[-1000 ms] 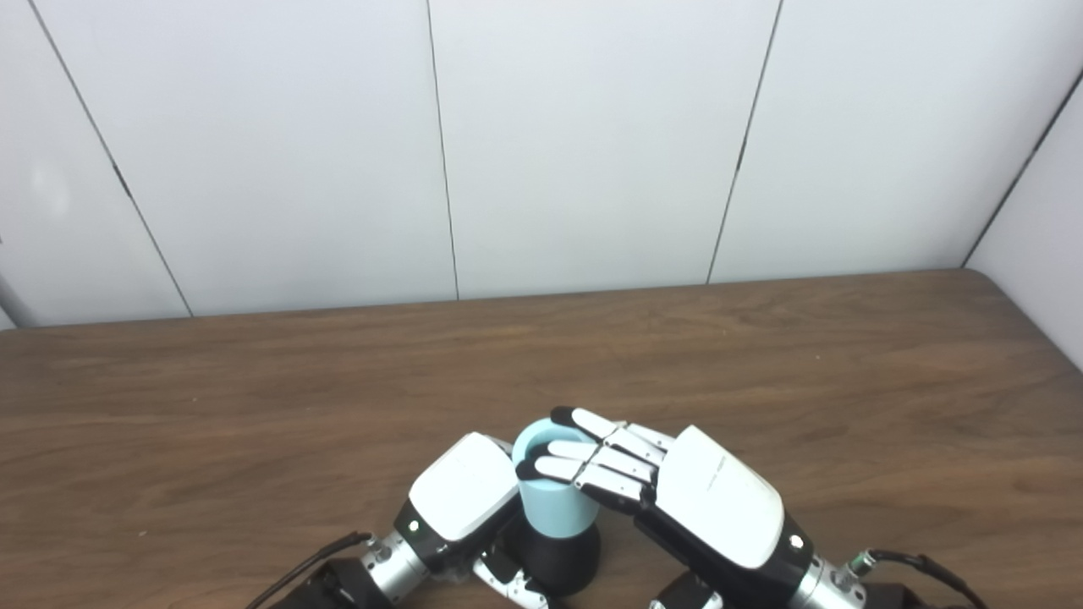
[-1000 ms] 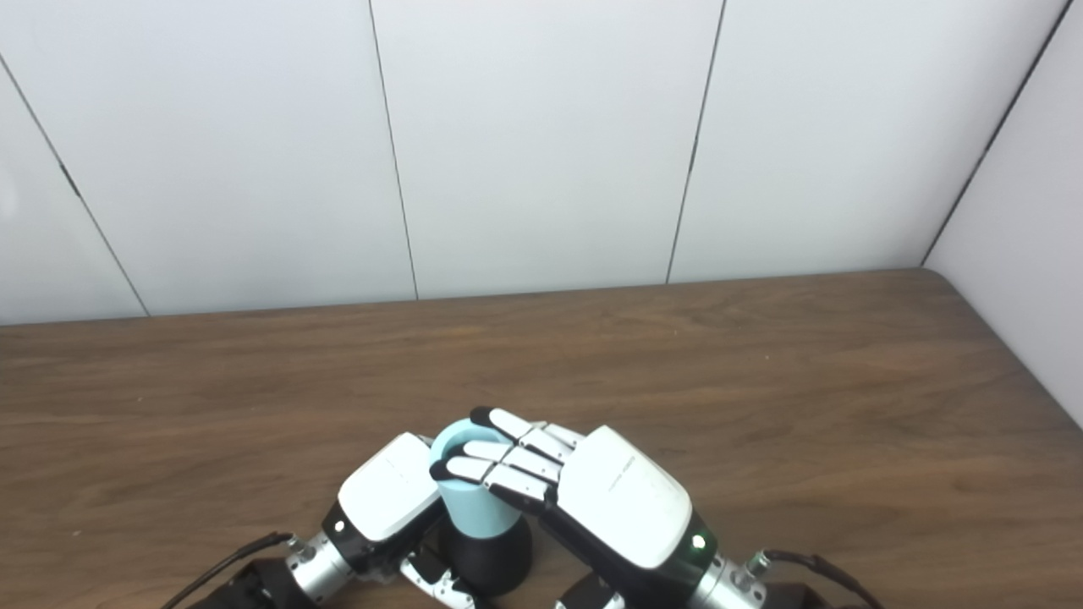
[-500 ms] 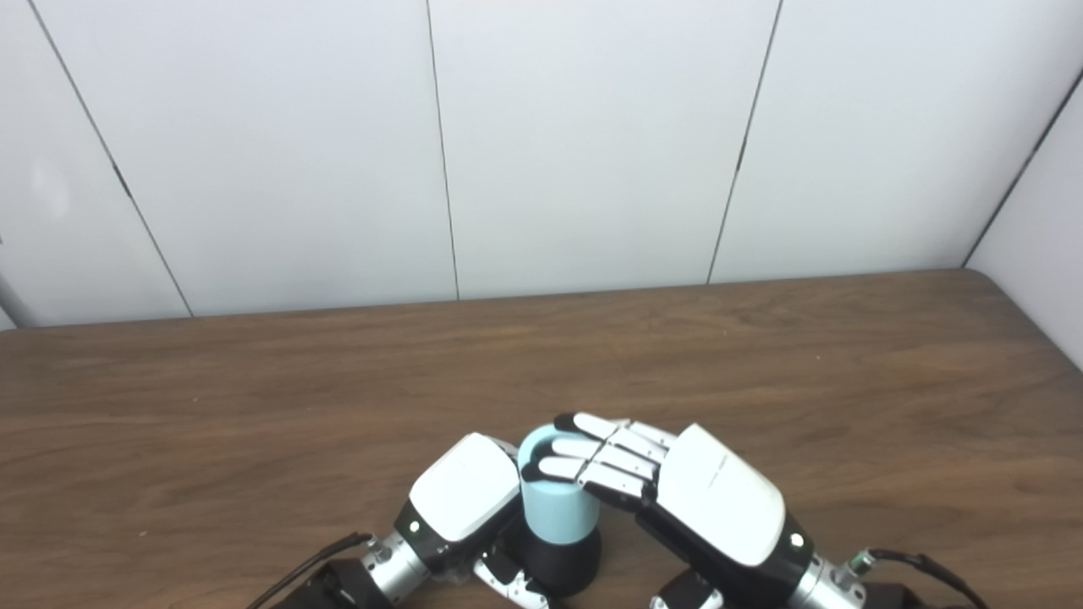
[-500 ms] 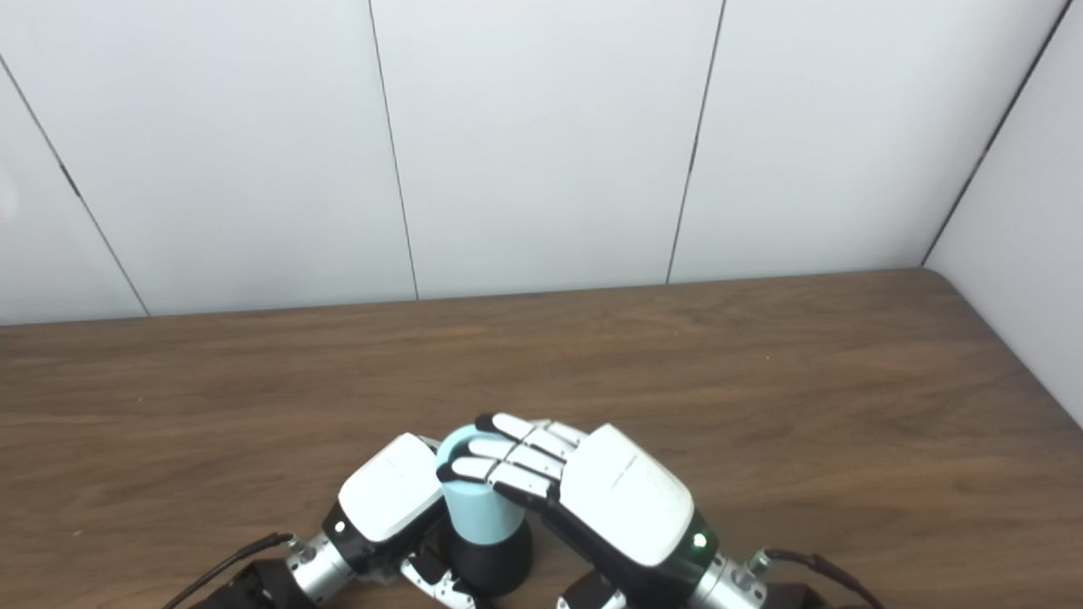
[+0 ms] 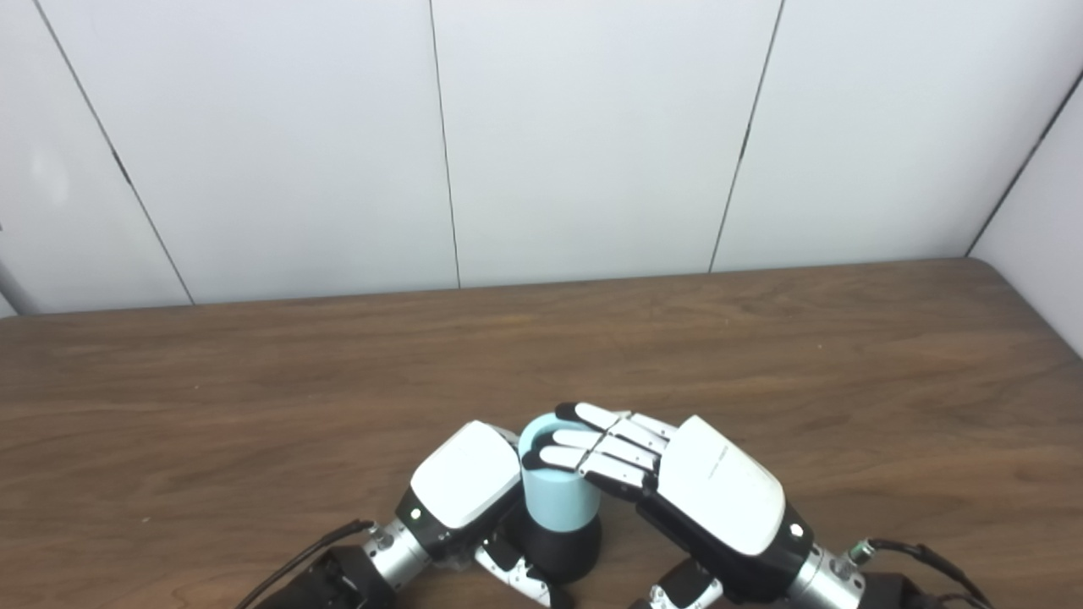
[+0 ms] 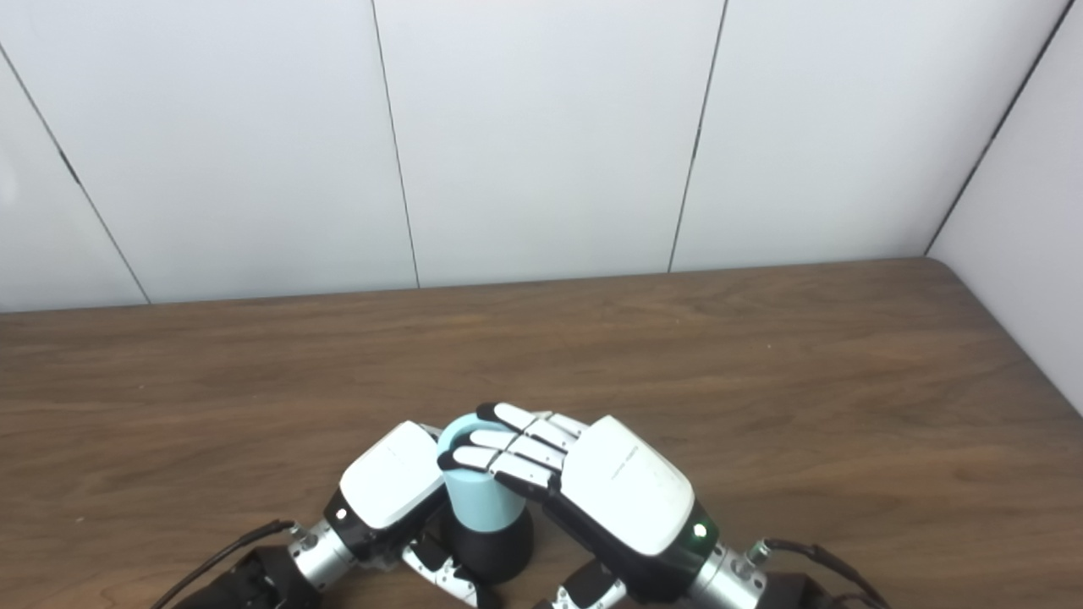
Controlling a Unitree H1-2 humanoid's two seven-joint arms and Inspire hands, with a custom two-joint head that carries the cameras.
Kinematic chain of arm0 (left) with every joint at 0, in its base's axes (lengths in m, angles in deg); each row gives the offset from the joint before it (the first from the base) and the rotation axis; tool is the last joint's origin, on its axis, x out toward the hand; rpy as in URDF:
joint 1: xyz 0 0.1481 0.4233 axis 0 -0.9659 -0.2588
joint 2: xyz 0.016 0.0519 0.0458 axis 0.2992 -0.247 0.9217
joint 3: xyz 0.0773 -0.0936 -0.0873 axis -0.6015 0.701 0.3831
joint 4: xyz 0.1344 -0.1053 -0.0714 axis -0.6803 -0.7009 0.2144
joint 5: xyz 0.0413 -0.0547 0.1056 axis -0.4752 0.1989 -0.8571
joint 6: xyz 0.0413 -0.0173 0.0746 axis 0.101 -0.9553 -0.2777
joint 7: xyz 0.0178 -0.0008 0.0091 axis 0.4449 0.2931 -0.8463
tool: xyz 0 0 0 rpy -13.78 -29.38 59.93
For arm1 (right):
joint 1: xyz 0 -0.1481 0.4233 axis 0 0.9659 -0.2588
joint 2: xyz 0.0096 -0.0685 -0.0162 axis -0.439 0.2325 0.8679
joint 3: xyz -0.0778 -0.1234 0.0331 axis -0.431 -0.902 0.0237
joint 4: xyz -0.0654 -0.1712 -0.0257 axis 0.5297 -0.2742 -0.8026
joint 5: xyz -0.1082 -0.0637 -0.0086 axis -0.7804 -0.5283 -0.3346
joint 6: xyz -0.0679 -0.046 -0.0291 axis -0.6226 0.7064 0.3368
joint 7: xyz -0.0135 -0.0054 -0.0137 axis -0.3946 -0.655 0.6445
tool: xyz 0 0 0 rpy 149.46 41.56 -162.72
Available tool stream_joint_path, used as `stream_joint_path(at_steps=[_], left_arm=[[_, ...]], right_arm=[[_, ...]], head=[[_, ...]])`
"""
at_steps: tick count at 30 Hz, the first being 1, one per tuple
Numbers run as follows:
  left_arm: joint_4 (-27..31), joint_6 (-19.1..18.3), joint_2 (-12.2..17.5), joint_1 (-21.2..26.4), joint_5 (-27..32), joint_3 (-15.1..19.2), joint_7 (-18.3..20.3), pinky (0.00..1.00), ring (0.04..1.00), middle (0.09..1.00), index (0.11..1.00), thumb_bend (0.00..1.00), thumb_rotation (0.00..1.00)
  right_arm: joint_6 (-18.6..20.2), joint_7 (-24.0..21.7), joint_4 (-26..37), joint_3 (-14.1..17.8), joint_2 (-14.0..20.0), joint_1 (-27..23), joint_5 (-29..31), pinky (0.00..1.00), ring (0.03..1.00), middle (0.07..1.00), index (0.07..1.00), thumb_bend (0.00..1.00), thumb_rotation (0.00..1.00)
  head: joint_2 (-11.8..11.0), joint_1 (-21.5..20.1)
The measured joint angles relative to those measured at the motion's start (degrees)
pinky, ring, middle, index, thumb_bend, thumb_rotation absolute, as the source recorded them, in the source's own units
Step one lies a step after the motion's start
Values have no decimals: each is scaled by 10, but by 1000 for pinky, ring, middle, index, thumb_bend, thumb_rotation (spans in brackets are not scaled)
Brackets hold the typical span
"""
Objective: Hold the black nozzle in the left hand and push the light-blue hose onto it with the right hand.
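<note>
My right robot hand (image 5: pixel 711 495) lies across the top of the light-blue hose (image 5: pixel 557 499), fingers (image 5: pixel 584 440) laid flat and close together over its open rim; in the left eye view it has barely shifted on the hose since half a second ago, though the whole picture has tilted, so the back edge of the desk (image 5: pixel 254 381) now sits higher. The hose stands upright on the black nozzle (image 5: pixel 565 550), which rests on the desk. My left robot hand (image 5: pixel 464 491) presses against the hose's left side, its fingers curled round the nozzle below. Beyond the hose the desk is bare wood to the wall.

In the right eye view, the right robot hand (image 6: pixel 613 491) covers the hose (image 6: pixel 478 495) the same way, touching its rim, and the left robot hand (image 6: pixel 389 489) clasps the nozzle (image 6: pixel 495 550). To the right of the hose the desk (image 6: pixel 846 381) runs open to its corner.
</note>
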Motion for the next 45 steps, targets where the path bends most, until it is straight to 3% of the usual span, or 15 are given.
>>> stream_joint_path(at_steps=[4,6,9,13,15,19,25,27,29,33,36,37,39,41,45], left_arm=[[0,0,-1,0,0,-1,2,312,406,494,487,503,0],[0,0,-1,0,0,-1,2,313,407,488,491,504,0],[0,0,-2,0,0,-1,1,309,404,481,495,503,0],[-2,0,-2,1,1,0,0,316,406,485,494,503,0],[-2,0,-2,1,2,-1,0,319,406,485,494,503,0],[-1,1,-3,1,3,-1,0,314,399,478,498,503,0],[-1,1,-3,1,3,-1,1,309,394,474,499,502,0],[-1,1,-3,1,3,-1,1,307,395,472,500,502,0],[-1,2,-3,1,3,-1,1,317,407,479,495,503,0],[-1,1,-3,1,3,-1,1,293,387,458,504,501,0],[-1,1,-3,1,3,-1,1,304,391,462,505,502,0],[-1,1,-3,1,3,-1,1,300,384,452,507,501,0],[-1,-1,-4,1,3,1,1,302,386,445,508,501,0],[-2,-2,-4,1,3,2,1,317,403,457,504,503,0],[-21,2,-10,9,3,6,0,339,431,473,498,504,0]], right_arm=[[-40,69,-47,3,-4,13,15,725,898,914,854,851,739],[-78,110,-77,12,-13,27,48,928,974,978,962,791,771],[-114,159,-120,19,-32,52,75,993,998,998,996,805,889],[-119,267,-146,25,-21,44,67,775,1000,1000,1000,854,931],[-119,303,-153,27,-12,28,69,750,1000,1000,1000,845,902],[-120,336,-166,12,2,6,76,753,1000,1000,1000,863,870],[-121,370,-193,-8,11,7,84,856,1000,1000,1000,885,859],[-121,378,-200,-8,12,7,96,805,1000,1000,1000,893,862],[-122,373,-203,-8,10,8,136,860,1000,1000,1000,923,856],[-121,341,-229,18,-11,16,222,975,1000,1000,1000,795,851],[-102,321,-239,47,-39,31,248,845,862,854,813,526,752],[-89,319,-238,62,-54,35,252,759,781,775,709,448,644],[-61,315,-236,91,-87,43,275,514,642,684,621,389,349],[-49,307,-237,105,-108,48,301,499,636,674,604,377,205],[-46,293,-246,134,-125,48,321,523,641,673,578,357,80]], head=[[-3,0],[-3,-1],[-4,-2],[-6,-2],[-5,-2],[-4,-2],[-4,-1],[-4,-1],[-4,-1],[-3,-1],[-3,0],[-3,1],[-2,2],[-2,0],[-4,0]])
